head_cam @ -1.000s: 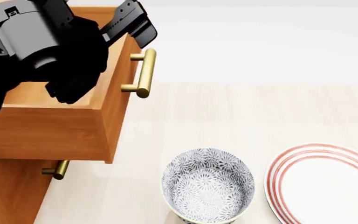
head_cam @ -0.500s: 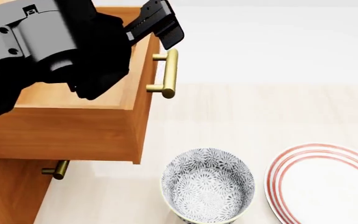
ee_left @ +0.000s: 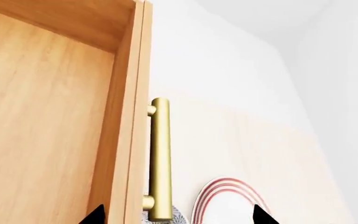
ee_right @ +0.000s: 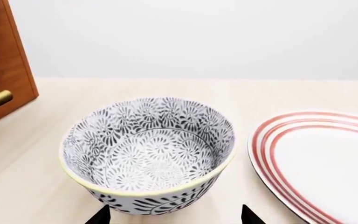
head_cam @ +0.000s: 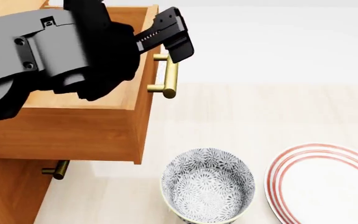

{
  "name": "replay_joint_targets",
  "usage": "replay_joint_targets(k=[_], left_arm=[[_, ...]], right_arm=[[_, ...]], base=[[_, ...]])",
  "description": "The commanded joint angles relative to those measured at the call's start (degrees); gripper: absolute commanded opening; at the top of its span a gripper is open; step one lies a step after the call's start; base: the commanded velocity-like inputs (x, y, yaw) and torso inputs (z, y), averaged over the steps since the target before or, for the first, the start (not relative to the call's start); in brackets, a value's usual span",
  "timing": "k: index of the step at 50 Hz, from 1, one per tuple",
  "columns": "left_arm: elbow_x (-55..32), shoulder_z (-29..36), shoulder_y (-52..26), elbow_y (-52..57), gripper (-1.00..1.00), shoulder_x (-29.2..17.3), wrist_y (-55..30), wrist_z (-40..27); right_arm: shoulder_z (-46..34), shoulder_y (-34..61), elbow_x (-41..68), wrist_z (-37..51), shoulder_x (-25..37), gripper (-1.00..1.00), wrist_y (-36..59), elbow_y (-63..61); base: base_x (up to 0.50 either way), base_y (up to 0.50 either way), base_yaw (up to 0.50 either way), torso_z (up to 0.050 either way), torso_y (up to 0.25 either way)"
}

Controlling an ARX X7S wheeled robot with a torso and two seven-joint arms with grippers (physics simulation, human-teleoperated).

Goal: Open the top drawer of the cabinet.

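The top drawer of the orange-brown cabinet stands pulled well out, its inside showing. Its brass bar handle points toward the plate side. My left gripper hovers just over the drawer front's upper edge and the handle. In the left wrist view the left gripper is open, its dark fingertips wide apart either side of the drawer front and handle, not pressing on them. My right gripper is open and empty, just short of the patterned bowl.
A grey-patterned bowl stands on the light floor in front of the cabinet, beside a white plate with red rings. A lower drawer's brass handle sticks out under the open drawer. The cabinet's corner shows in the right wrist view.
The top drawer slid further out one second ago, then stopped. Since then my left gripper has shifted slightly over the handle while the drawer stays put.
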Motion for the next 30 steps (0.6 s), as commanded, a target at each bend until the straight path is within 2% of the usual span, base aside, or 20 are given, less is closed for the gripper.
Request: replay_joint_targets(k=[1, 5, 13, 27, 30], left_arm=[[-6.71, 1.35, 0.17, 7.72, 1.0, 1.8, 4.13, 4.01], [-4.35, 2.07, -0.1, 11.85, 1.0, -0.33, 4.96, 2.99], [-5.37, 1.27, -0.42, 18.05, 1.0, -2.4, 4.89, -0.01], [0.77, 4.03, 3.19, 31.59, 1.0, -7.1, 4.89, -1.13], [4.35, 5.11, 2.54, 34.88, 1.0, -8.01, 4.89, -0.95]], right_arm=[[1.03, 0.05, -0.76, -1.24, -0.92, 1.0, 0.34, -0.3], [0.84, 0.05, -0.83, -1.43, -1.09, 1.0, 0.08, 0.31], [0.77, 0.1, -0.71, -1.2, -1.05, 1.0, 0.43, 0.21], [1.14, 0.71, 0.08, -0.97, -1.27, 1.0, 0.79, 0.95], [1.2, 0.67, 0.42, -0.65, -1.1, 1.0, 1.48, 0.26]], base=[[0.0, 0.0, 0.0, 0.0, 0.0], [0.0, 0.0, 0.0, 0.0, 0.003], [0.0, 0.0, 0.0, 0.0, 0.001], [0.0, 0.0, 0.0, 0.0, 0.0], [0.0, 0.0, 0.0, 0.0, 0.0]])
